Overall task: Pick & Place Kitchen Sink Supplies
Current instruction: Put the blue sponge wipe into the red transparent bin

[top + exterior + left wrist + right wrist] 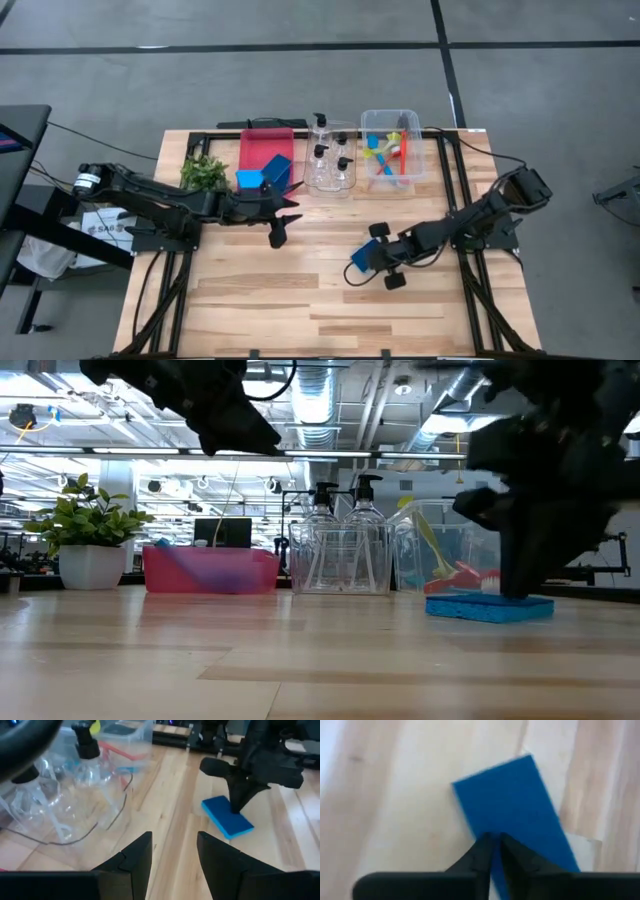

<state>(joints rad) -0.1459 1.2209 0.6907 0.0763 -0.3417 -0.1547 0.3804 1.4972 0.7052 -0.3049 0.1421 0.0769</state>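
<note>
A blue sponge [360, 260] sits low at the table's middle right, with my right gripper [372, 252] shut on it. Two more blue sponges [250, 179] [277, 168] sit at the near end of the red tray [262, 143]. Clear pump bottles [322, 152] stand in one clear bin. Red, blue and yellow-green brushes [388, 152] lie in another. My left gripper [174, 852] hovers open and holding nothing in front of the tray, pointing toward the right arm. My right gripper pinches the blue sponge at one edge [485, 827] between its two fingertips [235, 807]. The fingers come slanting down from the table's right side. The sponge lies about level below them [490, 607]; whether it is clear of the table I cannot tell.
A small green plant [203, 172] in a white pot stands left of the red tray. The bottle bin [312, 182] and brush bin [388, 187] line the far edge. Bare wood spreads over the table's near half [300, 310].
</note>
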